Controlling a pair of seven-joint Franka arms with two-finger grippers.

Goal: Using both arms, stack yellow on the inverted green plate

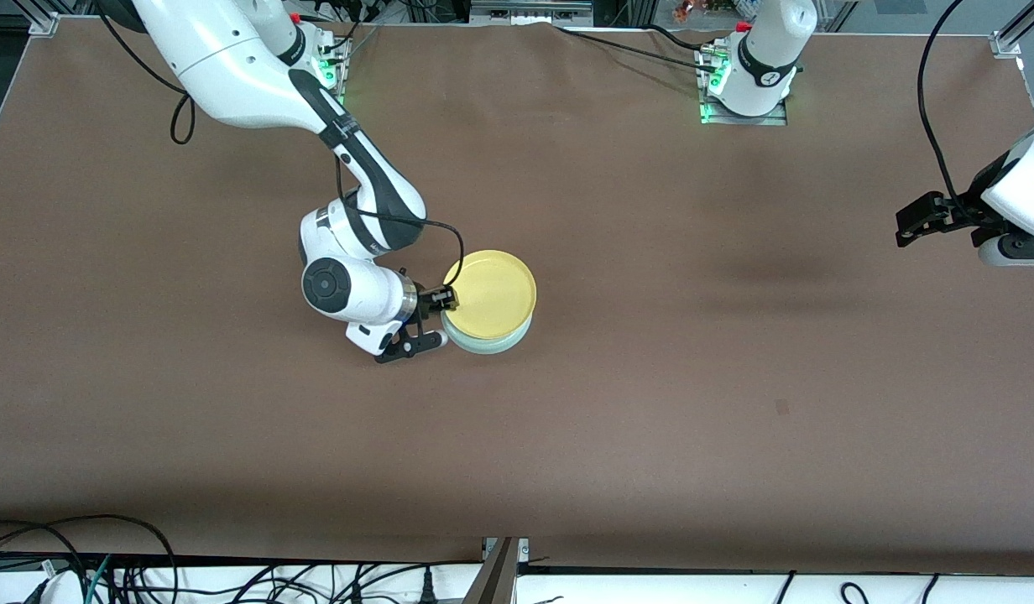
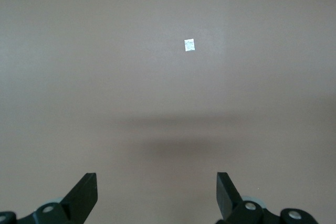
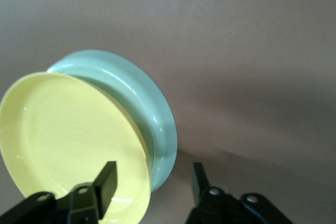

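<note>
The yellow plate (image 1: 492,289) (image 3: 68,140) sits right way up on the inverted green plate (image 1: 493,345) (image 3: 155,111), of which only the pale rim shows underneath. My right gripper (image 1: 437,319) (image 3: 153,182) is open at the edge of the stack that faces the right arm's end of the table. It straddles the yellow rim: one finger (image 3: 107,182) is over the plate's inside, the other (image 3: 198,179) is outside the rim, and neither pinches it. My left gripper (image 1: 911,225) (image 2: 156,192) waits open and empty, up over the left arm's end of the table.
The brown tabletop (image 1: 693,377) spreads wide around the stack. A small white scrap (image 2: 189,45) lies on it under the left gripper. Both arm bases (image 1: 744,105) stand along the table's edge farthest from the front camera, and cables (image 1: 106,562) lie along the nearest edge.
</note>
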